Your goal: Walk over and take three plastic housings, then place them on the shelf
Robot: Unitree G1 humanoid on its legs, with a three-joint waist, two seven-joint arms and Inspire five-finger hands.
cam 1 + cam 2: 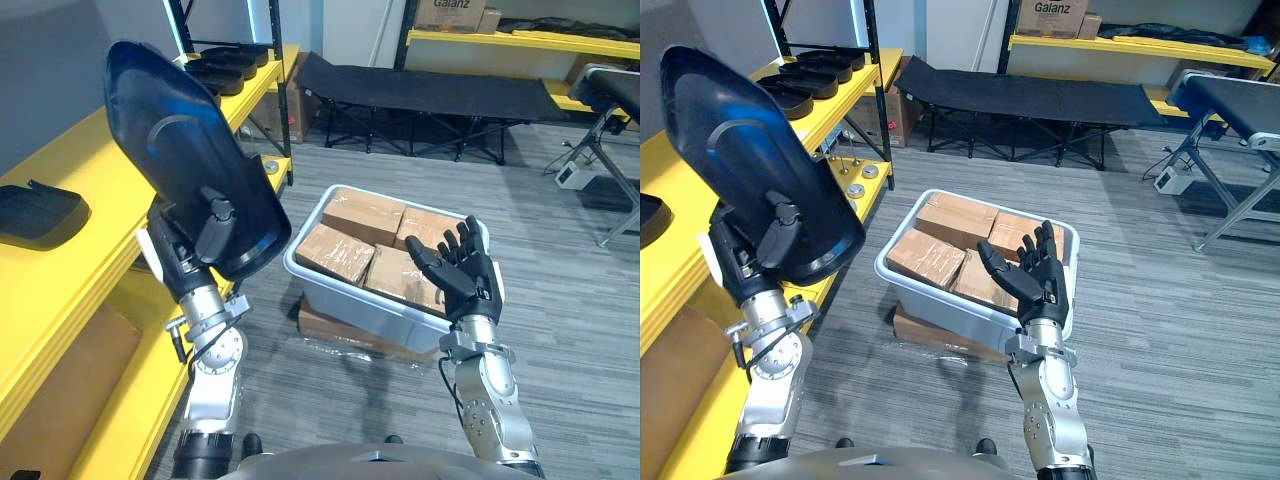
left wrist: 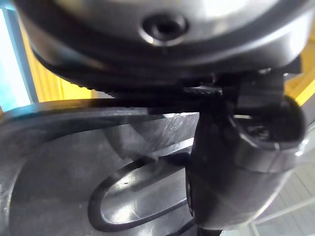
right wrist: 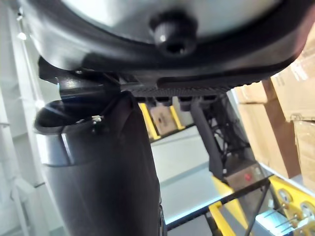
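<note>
On the yellow shelf (image 1: 75, 265) at the left, a lone housing (image 1: 38, 212) lies flat. A row of far housings (image 1: 228, 66) sits farther along the same shelf. Whether any of these count among the three I cannot tell.

Close to the shelf's front edge, the left hand (image 1: 183, 255) grips a big housing (image 1: 185, 150) by its lower rim and holds it raised and upright. The thumb (image 2: 231, 162) is curled onto its inner face. The piece is clear of the shelf and rests on nothing.

Further right, a white bin (image 1: 335, 295) of boxes (image 1: 365, 215) stands on a cardboard box on the floor. The right hand (image 1: 462, 272) hovers over the bin's near corner with its fingers straight and spread, carrying nothing.

My reading is that the pickup of this piece is done and setting it on the shelf is the step in hand. At least this one placement is left, and possibly more fetching after it.
</note>
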